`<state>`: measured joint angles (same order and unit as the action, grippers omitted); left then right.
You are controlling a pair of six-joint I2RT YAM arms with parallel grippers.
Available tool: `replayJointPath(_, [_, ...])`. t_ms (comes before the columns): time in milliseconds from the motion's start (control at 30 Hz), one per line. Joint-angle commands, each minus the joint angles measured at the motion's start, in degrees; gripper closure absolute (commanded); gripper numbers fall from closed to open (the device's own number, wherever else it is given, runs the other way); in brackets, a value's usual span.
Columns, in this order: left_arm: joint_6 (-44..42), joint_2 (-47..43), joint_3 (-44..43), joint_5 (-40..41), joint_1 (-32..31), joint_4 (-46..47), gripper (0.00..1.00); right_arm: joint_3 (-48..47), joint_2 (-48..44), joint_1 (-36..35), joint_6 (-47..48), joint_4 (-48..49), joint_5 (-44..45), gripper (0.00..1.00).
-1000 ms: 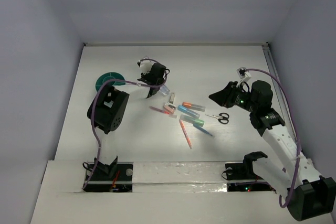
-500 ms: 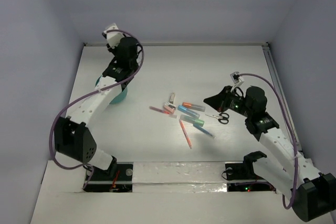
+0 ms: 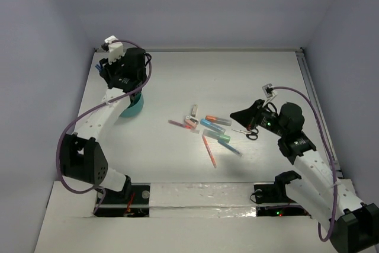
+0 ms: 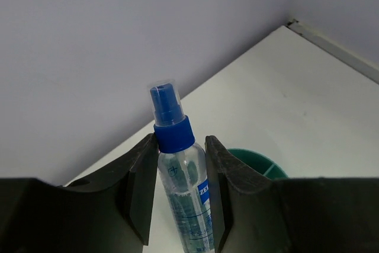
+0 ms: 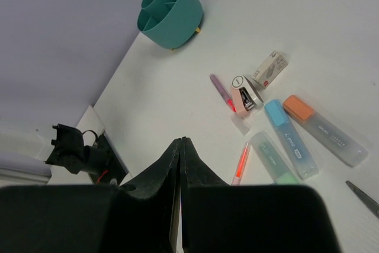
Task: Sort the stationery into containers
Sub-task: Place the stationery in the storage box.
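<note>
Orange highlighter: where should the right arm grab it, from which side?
The orange highlighter lies flat, so probably come from straight above, jaws across its barrel. Grip toward the clear end: its cap nearly touches the blue highlighter, and the gap widens there.

White links (image 3: 95,119), black joints (image 3: 83,163), matte black fingers (image 4: 139,191); purple cable (image 3: 60,155) looped behind left gripper (image 3: 102,68) and right gripper (image 3: 235,114).

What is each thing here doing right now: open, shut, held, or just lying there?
left gripper: shut on the spray bottle
spray bottle: capped, held in the air
right gripper: shut, empty
teal pot: upright, visible compartments empty
highlighters: capped, lying side by side on the table
scissors: lying flat on the table, not held
</note>
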<state>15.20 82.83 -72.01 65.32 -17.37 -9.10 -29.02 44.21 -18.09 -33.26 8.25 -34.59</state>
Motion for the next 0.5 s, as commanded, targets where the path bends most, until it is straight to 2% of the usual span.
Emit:
replayJointPath(0, [-5.7, 1.9, 0.6, 7.0, 0.4, 4.7, 1.00, -0.2, -1.1, -0.3, -0.8, 4.2, -1.0, 0.95])
replayJointPath(467, [-14.1, 12.6, -1.0, 8.7, 1.5, 17.7, 1.00, 0.4, -2.0, -0.3, -1.5, 6.2, -3.9, 0.93])
